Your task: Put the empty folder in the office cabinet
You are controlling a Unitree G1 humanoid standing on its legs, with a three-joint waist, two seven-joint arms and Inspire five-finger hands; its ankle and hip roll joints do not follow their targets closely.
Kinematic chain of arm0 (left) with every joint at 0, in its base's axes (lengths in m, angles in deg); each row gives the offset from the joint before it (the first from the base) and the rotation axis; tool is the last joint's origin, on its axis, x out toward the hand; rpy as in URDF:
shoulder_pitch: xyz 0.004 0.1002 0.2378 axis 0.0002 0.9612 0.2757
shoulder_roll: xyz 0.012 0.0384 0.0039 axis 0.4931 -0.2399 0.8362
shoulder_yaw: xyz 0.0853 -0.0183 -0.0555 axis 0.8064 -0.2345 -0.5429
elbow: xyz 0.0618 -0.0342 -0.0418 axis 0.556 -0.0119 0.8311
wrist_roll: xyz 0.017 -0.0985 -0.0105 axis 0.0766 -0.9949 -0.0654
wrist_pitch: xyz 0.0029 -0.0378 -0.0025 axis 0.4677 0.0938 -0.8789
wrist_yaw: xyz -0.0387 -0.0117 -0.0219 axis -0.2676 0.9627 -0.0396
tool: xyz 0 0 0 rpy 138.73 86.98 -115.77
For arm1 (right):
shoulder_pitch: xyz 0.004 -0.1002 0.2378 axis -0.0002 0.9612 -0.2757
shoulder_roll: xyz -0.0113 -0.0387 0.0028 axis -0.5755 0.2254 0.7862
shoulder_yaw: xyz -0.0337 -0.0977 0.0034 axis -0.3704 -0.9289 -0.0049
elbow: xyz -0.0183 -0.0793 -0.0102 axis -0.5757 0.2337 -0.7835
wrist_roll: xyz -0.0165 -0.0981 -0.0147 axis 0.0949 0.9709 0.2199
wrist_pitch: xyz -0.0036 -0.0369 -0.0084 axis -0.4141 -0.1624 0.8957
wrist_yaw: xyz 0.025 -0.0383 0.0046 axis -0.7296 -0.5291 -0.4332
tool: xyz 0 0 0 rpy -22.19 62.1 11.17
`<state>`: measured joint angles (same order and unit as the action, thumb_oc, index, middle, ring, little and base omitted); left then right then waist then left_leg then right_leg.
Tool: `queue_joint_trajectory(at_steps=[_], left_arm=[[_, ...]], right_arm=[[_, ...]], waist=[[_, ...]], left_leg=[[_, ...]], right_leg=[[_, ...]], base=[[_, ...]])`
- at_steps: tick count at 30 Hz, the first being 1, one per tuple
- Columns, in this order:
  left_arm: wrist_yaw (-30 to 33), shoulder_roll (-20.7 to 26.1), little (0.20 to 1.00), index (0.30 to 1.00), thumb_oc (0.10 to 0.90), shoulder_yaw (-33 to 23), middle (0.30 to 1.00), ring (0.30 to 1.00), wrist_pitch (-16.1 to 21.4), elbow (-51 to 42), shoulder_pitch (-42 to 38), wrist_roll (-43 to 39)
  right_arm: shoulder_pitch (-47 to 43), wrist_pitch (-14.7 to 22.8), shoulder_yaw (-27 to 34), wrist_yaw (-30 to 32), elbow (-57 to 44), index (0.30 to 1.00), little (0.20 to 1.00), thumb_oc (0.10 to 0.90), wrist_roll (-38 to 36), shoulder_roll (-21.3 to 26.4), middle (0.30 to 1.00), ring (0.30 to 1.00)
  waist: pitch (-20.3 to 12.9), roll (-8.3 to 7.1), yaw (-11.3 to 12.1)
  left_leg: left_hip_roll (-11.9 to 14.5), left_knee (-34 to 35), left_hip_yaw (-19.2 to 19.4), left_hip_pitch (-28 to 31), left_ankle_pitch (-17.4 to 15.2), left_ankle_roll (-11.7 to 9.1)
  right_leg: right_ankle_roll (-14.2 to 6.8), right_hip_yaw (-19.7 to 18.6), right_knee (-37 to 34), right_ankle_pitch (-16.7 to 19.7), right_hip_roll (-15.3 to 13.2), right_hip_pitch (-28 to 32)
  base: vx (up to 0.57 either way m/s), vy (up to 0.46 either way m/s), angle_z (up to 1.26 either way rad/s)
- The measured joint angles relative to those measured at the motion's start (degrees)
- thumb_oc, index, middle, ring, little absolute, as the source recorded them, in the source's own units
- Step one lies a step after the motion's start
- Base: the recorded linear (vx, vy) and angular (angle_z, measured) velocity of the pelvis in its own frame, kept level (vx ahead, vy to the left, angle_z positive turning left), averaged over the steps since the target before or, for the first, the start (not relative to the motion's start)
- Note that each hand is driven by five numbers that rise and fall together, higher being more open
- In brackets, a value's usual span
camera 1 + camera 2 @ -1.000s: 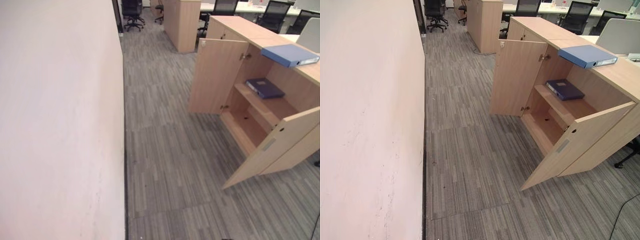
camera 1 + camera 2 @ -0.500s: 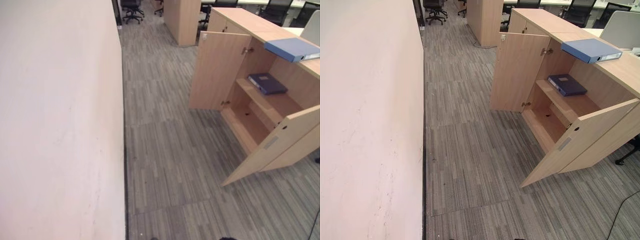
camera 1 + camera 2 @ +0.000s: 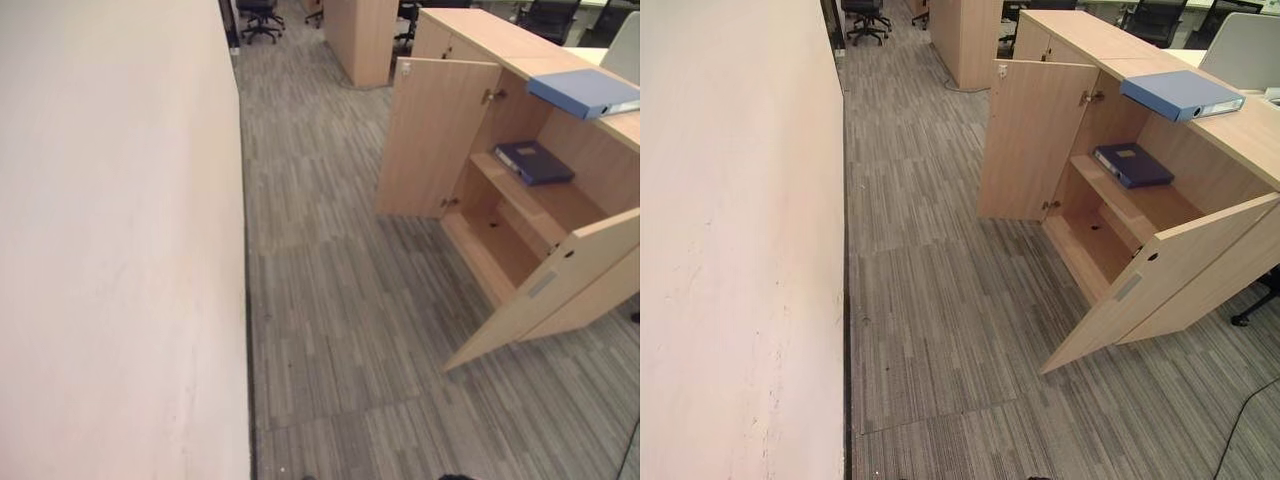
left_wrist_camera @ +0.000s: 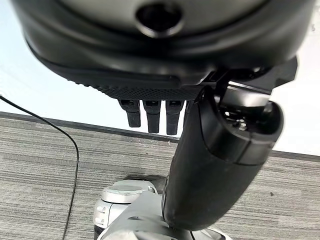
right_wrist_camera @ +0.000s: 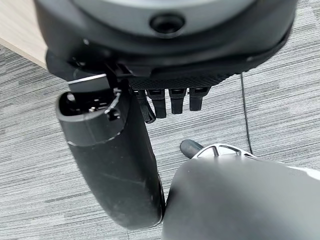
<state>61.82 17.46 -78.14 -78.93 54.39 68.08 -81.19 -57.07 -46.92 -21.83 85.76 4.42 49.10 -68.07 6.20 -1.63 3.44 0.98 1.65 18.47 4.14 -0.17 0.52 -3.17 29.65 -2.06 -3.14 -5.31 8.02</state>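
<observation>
A wooden office cabinet [image 3: 455,35] stands at the right with both doors swung open, the far door [image 3: 437,140] and the near door [image 3: 545,290]. A dark blue folder [image 3: 535,162] lies flat on its middle shelf. On the cabinet's top lies a light blue folder [image 3: 1180,93]. My left hand [image 4: 220,165] hangs over the carpet beside the wall, fingers [image 4: 152,115] straight and holding nothing. My right hand [image 5: 110,165] hangs over the carpet too, fingers [image 5: 172,102] straight and empty. Both hands are far from the cabinet.
A long pale wall [image 3: 120,250] runs along the left. Grey striped carpet [image 3: 340,300] lies between it and the cabinet. Another wooden unit [image 3: 360,40] and black office chairs [image 3: 262,15] stand at the back. A white desk divider [image 3: 1245,50] shows behind the cabinet.
The whole picture has shifted a little, so the camera moved. The folders and the cabinet doors stand as before.
</observation>
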Motion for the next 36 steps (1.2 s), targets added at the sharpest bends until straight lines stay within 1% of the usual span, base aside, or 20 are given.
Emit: queue_joint_trajectory(at_steps=[3, 7, 8, 10, 13, 16, 19, 20, 21, 23, 24, 26, 27, 29, 31, 32, 33, 34, 35, 36], left_arm=[[0.02, 0.66, 0.9, 0.9, 0.8, -0.05, 0.9, 0.9, 0.06, 0.04, -0.99, -0.13], [0.33, 0.98, 0.9, 0.9, 0.8, -0.16, 0.9, 0.9, 0.18, 0.03, -2.92, -0.22], [0.56, 0.44, 0.9, 0.9, 0.8, -0.05, 0.9, 0.9, -0.14, 0.3, -2.64, -0.24], [0.88, 0.44, 0.9, 0.9, 0.8, -0.01, 0.9, 0.9, -0.16, 0.16, -2.81, -0.28], [0.88, 0.41, 0.9, 0.9, 0.8, -0.01, 0.9, 0.9, -0.88, 0.58, -2.07, -0.28], [0.83, -0.32, 0.9, 0.9, 0.8, -0.04, 0.9, 0.9, -0.86, 1.85, -2.21, -0.26], [0.79, -1.73, 0.9, 0.9, 0.8, -0.13, 0.9, 0.9, -1.0, 3.73, -1.69, -0.15], [0.78, -2.35, 0.9, 0.9, 0.8, -0.18, 0.9, 0.9, -1.05, 4.78, -1.23, -0.14], [0.84, -2.52, 0.9, 0.9, 0.8, -0.87, 0.9, 0.9, -1.02, 5.09, -0.4, -0.08], [-1.89, -1.62, 0.9, 0.9, 0.8, -1.47, 0.9, 0.9, -2.5, 5.14, 0.99, -0.63], [-2.83, -2.06, 0.9, 0.9, 0.8, -2.73, 0.9, 0.9, -3.37, 5.22, 1.98, -0.75], [-1.51, -3.12, 0.9, 0.9, 0.8, -1.96, 0.9, 0.9, -2.95, 4.86, 3.1, 0.03], [-1.51, -3.37, 0.9, 0.9, 0.8, -1.91, 0.9, 0.9, -2.97, 4.69, 3.15, 0.02], [-1.6, -4.86, 0.9, 0.9, 0.8, -1.81, 0.9, 0.9, -3.09, 4.54, 3.56, -0.06], [-1.66, -6.23, 0.9, 0.9, 0.8, -5.36, 0.9, 0.9, -3.01, 4.59, 4.44, 0.25], [-1.48, -7.1, 0.9, 0.9, 0.8, -4.15, 0.9, 0.9, -3.26, 4.86, 5.06, -0.05], [-1.63, -7.4, 0.9, 0.9, 0.8, -0.68, 0.9, 0.9, -3.34, 4.95, 6.25, -0.02], [-1.64, -7.61, 0.9, 0.9, 0.8, 0.38, 0.9, 0.9, -3.38, 4.74, 6.22, 0.0], [-1.61, -7.53, 0.9, 0.9, 0.8, 1.36, 0.9, 0.9, -3.23, 3.76, 6.8, 0.06], [-1.59, -7.12, 0.9, 0.9, 0.8, 1.5, 0.9, 0.9, -3.11, 3.24, 6.59, 0.13]], right_arm=[[-0.98, -0.06, -0.19, 0.1, 0.16, 0.9, 0.9, 0.8, -0.16, -0.22, 0.9, 0.9], [-2.89, -0.65, -0.54, 0.5, 0.79, 0.9, 0.9, 0.8, -0.49, 0.19, 0.9, 0.9], [-3.29, -0.76, -0.94, 0.65, 0.81, 0.9, 0.9, 0.8, -0.6, 0.84, 0.9, 0.9], [-3.43, -0.89, -0.93, 0.65, 1.08, 0.9, 0.9, 0.8, -0.66, 1.02, 0.9, 0.9], [-2.99, -0.9, -1.27, 0.7, 0.95, 0.9, 0.9, 0.8, -0.65, 0.93, 0.9, 0.9], [-2.94, -0.98, -0.67, 0.72, 1.05, 0.9, 0.9, 0.8, -0.63, 1.22, 0.9, 0.9], [-1.88, -0.91, 0.37, 0.83, 1.1, 0.9, 0.9, 0.8, -0.59, 1.56, 0.9, 0.9], [-1.28, -0.98, 0.8, 0.87, 1.74, 0.9, 0.9, 0.8, -0.54, 1.88, 0.9, 0.9], [-0.7, -1.0, 0.74, 0.91, 2.85, 0.9, 0.9, 0.8, -0.45, 1.62, 0.9, 0.9], [-0.37, -0.96, 0.57, 0.65, 3.94, 0.9, 0.9, 0.8, -0.27, 0.12, 0.9, 0.9], [-0.37, -0.78, 0.81, 0.6, 4.21, 0.9, 0.9, 0.8, 0.22, -0.58, 0.9, 0.9], [-0.44, -0.77, 0.86, 0.58, 4.43, 0.9, 0.9, 0.8, 0.26, -1.11, 0.9, 0.9], [-0.98, -0.79, 0.91, 0.19, 4.4, 0.9, 0.9, 0.8, 1.01, -1.32, 0.9, 0.9], [-0.88, -0.88, 0.85, 0.09, 4.65, 0.9, 0.9, 0.8, 1.71, -0.85, 0.9, 0.9], [-0.61, -0.82, 2.15, 0.07, 4.51, 0.9, 0.9, 0.8, 1.5, -0.21, 0.9, 0.9], [-0.14, -0.84, 3.06, 0.19, 3.61, 0.9, 0.9, 0.8, 1.01, -0.2, 0.9, 0.9], [0.14, -0.04, 2.37, 0.83, 2.18, 0.9, 0.9, 0.8, 1.1, 1.03, 0.9, 0.9], [-0.64, -0.13, 1.94, 1.13, 2.17, 0.9, 0.9, 0.8, 1.33, 1.77, 0.9, 0.9], [-2.16, 0.17, -0.34, 0.71, 2.01, 0.9, 0.9, 0.8, 1.32, 1.56, 0.9, 0.9], [-2.52, 0.25, -0.74, 0.58, 1.81, 0.9, 0.9, 0.8, 1.36, 1.18, 0.9, 0.9]], waist=[[1.39, -0.68, 0.26], [4.25, -1.91, 1.87], [4.61, -0.52, 1.81], [5.35, -1.1, 2.47], [5.51, -1.32, 3.03], [5.52, -0.93, 3.49], [5.71, 0.5, 3.64], [5.57, 1.22, 4.33], [5.17, 0.97, 4.82], [3.16, -2.53, 4.7], [2.9, -3.17, 4.74], [2.67, -3.19, 4.84], [2.29, -3.04, 5.24], [0.57, -1.35, 6.04], [0.24, -0.5, 5.7], [-0.22, -0.16, 4.59], [-1.12, -0.66, 4.55], [-1.13, -0.62, 4.66], [-1.37, 1.31, 4.76], [-1.12, 1.05, 4.65]], left_leg=[[0.6, -6.54, 0.02, -2.73, -0.25, -0.48], [4.0, -25.02, 0.0, -11.27, -1.01, -3.08], [5.49, -29.68, -0.86, -13.48, -0.99, -3.85], [6.41, -36.33, -4.57, -19.08, 0.25, -6.64], [8.04, -25.37, -4.88, -19.49, 0.99, -6.33], [6.6, -4.63, -5.03, -17.15, 5.63, -7.63], [6.05, 1.14, -4.44, -15.56, 9.03, -8.89], [6.29, 1.87, -3.1, -14.55, 9.55, -8.61], [5.41, 1.33, -1.13, -12.93, 12.57, -4.66], [0.71, 0.44, 1.08, -12.17, 10.27, 0.37], [-0.5, 0.73, 1.49, -11.28, 9.32, 1.87], [-1.64, 0.9, 1.82, -9.75, 8.5, 3.49], [-2.19, 1.09, 1.88, -8.92, 6.46, 3.06], [-2.98, 3.07, 2.46, -5.72, 5.5, 3.35], [-5.32, 2.95, 2.45, -2.75, 3.79, 5.09], [-5.6, 3.16, 1.72, -1.83, 2.68, 5.5], [-8.26, 3.31, 1.0, 0.22, 1.1, 7.88], [-8.46, 3.31, 0.96, 0.77, 0.68, 8.31], [-6.32, 3.28, 0.5, 0.26, 0.63, 8.37], [-6.1, 2.99, -0.08, 0.43, 0.62, 8.39]], right_leg=[[0.25, 0.06, 1.54, -1.91, -1.03, -0.52], [2.8, -0.69, 1.95, -1.39, -1.76, -0.74], [3.65, -1.19, 2.58, -1.86, -0.91, -0.34], [4.64, -1.85, 1.63, -1.46, -0.57, -0.21], [4.47, -1.74, 0.88, -1.6, 0.18, 0.57], [2.71, -1.86, 0.39, -2.36, 0.07, 1.22], [1.14, -1.75, -0.34, -3.18, 0.07, 4.61], [-0.18, -2.13, -0.66, -3.93, -0.31, 6.11], [-1.35, -2.69, -1.06, -4.42, -1.72, 7.76], [-1.58, -2.56, -0.44, -4.34, -6.23, 8.31], [-1.75, -2.12, 1.14, -3.38, -7.8, 8.28], [-2.38, -2.21, 4.01, -3.85, -9.46, 7.82], [-3.08, -2.39, 5.43, -1.12, -10.01, 6.97], [-5.8, -2.33, 17.39, -2.07, -13.78, 3.16], [-10.25, -5.29, 29.96, 0.26, -18.0, -0.31], [-9.66, -5.28, 38.09, 1.74, -21.01, -1.88], [-11.11, -6.43, 49.04, 9.79, -27.31, -7.72], [-11.12, -6.18, 52.46, 9.91, -29.2, -9.61], [-9.11, -0.98, 44.9, 0.78, -26.84, -11.83], [-9.61, 1.03, 41.78, 0.08, -25.77, -13.49]], base=[[-0.05, -0.118, 0.05], [0.02, -0.068, -0.14], [0.04, -0.026, -0.05], [0.08, 0.031, -0.13], [0.19, 0.154, -0.05], [0.19, 0.16, 0.07], [0.25, 0.215, -0.05], [0.32, 0.304, -0.3], [0.24, 0.227, -0.37], [0.2, 0.222, -0.2], [0.26, 0.306, -0.08], [0.22, 0.313, 0.01], [0.22, 0.381, -0.12], [0.24, 0.524, -0.19], [0.18, 0.4, 0.13], [0.24, 0.343, 0.42], [0.16, 0.172, 0.38], [0.23, 0.021, 0.3], [0.13, -0.046, 0.2], [0.2, -0.077, 0.09]])
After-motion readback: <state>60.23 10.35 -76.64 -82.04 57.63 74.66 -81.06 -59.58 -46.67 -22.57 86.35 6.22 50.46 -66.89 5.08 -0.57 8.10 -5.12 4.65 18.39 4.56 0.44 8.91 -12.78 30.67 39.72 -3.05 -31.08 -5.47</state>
